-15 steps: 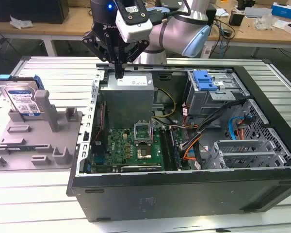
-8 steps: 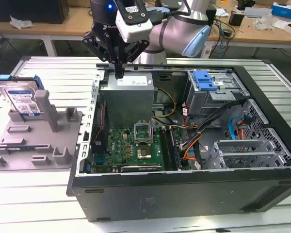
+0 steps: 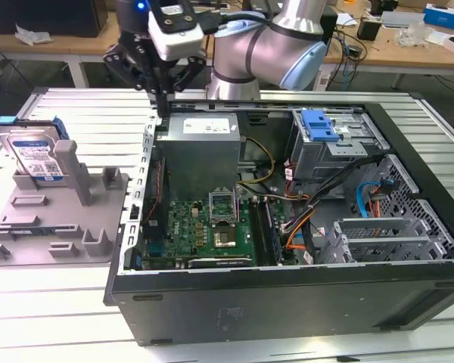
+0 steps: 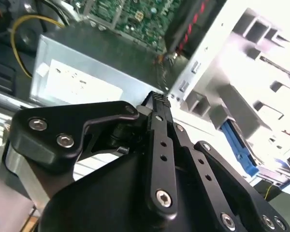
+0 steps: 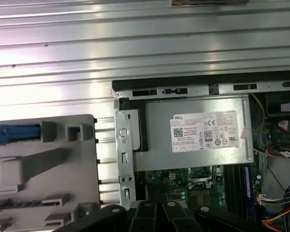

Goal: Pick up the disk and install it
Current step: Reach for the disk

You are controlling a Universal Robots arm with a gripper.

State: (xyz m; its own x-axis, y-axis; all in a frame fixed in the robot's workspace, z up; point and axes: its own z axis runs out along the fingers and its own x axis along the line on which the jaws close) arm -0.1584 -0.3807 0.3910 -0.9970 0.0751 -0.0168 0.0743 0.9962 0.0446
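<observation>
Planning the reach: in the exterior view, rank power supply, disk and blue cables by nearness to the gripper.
1. power supply, right beside the gripper.
2. disk, on the exterior view's left.
3. blue cables, the exterior view's right.

In the exterior view the rack (image 3: 60, 227) lies at nine o'clock from the computer case (image 3: 287, 302), with the disk (image 3: 38, 155) upright on it. Inside, the power box (image 3: 200, 144) sits at twelve o'clock from the circuit board (image 3: 204, 227).

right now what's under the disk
The disk stands on edge in a grey plastic holder, which lies on the slatted table. Its lower edge is hidden by the holder's walls.
</observation>
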